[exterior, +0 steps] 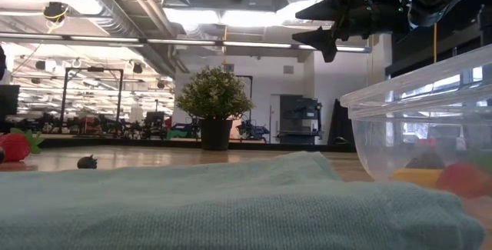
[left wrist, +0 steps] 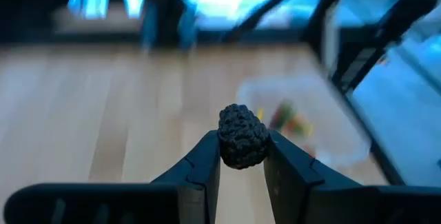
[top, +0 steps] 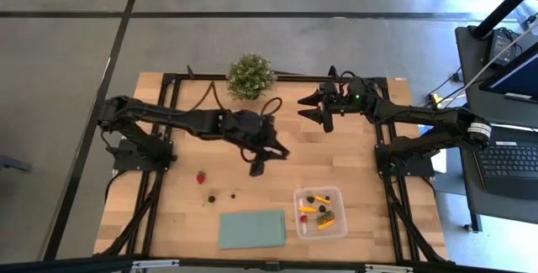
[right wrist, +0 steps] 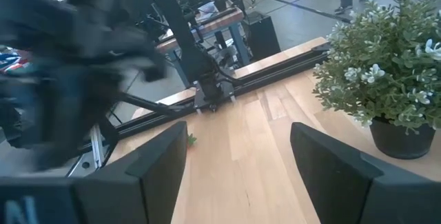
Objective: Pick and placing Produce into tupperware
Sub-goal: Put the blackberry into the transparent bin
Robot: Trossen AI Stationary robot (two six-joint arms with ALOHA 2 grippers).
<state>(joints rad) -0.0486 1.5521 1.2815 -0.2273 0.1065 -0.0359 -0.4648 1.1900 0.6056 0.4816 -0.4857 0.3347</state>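
Note:
My left gripper (top: 257, 167) hovers above the table's middle, shut on a dark bumpy berry (left wrist: 242, 136). The clear tupperware (top: 320, 212) sits near the table's near right, holding several pieces: a dark berry, a red strawberry, yellow-orange bits; in the low view it shows at the right (exterior: 419, 123). On the wood lie a red strawberry (top: 201, 176) and two dark berries (top: 213, 197) (top: 233, 193), left of the box. My right gripper (top: 317, 107) is open, raised near the far edge beside the potted plant. My left gripper pinches the dark berry's lower half (left wrist: 241, 156) between its two fingertips (left wrist: 207, 158), one on each side. The berry is lifted clear of the table and stands up above the finger ends.
A bushy green potted plant (top: 250, 75) stands at the far edge, centre. A flat pale-green sheet (top: 251, 228) lies at the near edge, left of the tupperware; it fills the low view's foreground (exterior: 192, 200). Open wood lies between the sheet and the plant.

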